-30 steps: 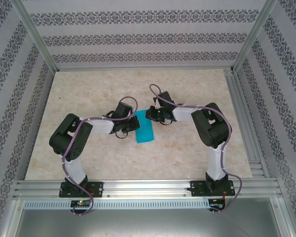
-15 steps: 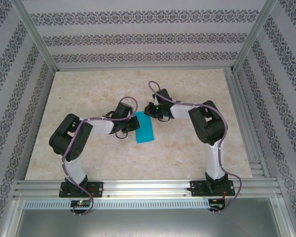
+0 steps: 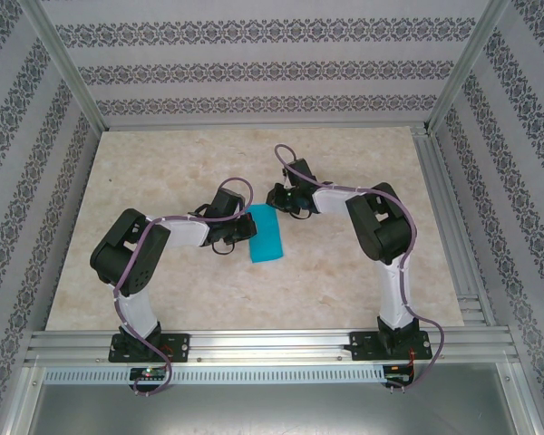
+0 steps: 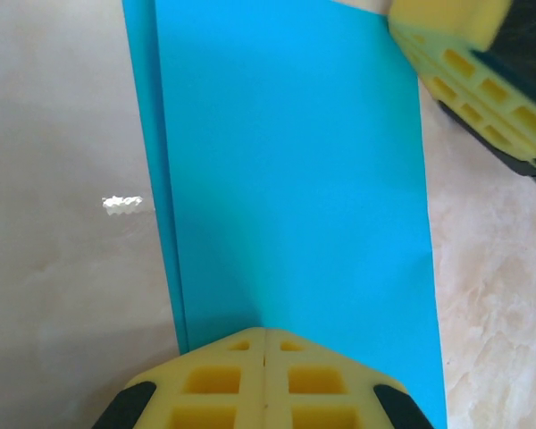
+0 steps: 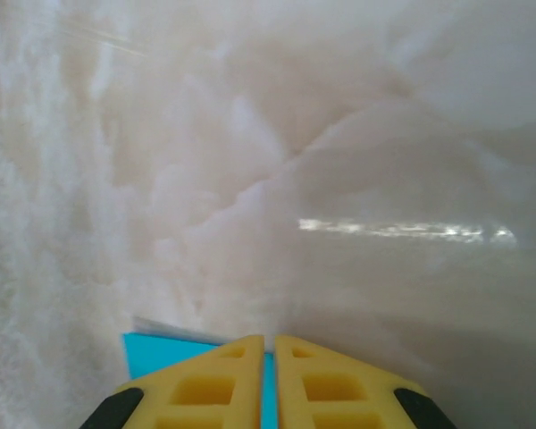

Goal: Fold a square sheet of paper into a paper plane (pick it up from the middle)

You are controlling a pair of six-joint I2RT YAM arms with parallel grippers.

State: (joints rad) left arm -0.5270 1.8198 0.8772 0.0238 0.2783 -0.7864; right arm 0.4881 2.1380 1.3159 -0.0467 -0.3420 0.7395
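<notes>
The square sheet of paper [image 3: 266, 234] lies folded into a narrow turquoise rectangle mid-table, a thin second layer showing along one long edge [image 4: 165, 223]. My left gripper [image 3: 243, 232] is shut, its tips [image 4: 265, 332] resting on the sheet's near left edge. At the sheet's far end sits my right gripper [image 3: 274, 198], jaws together but for a hairline slit, with a blue corner [image 5: 161, 350] showing beneath it. Its yellow fingers [image 4: 464, 67] hang over the sheet's far corner in the left wrist view.
The marble-patterned tabletop [image 3: 163, 172] stretches around the paper. Patterned walls and aluminium frame rails [image 3: 444, 208] enclose the table on three sides.
My right gripper has slid a little toward the far side, off the middle of the sheet's far end. The left gripper and the paper have stayed put.
</notes>
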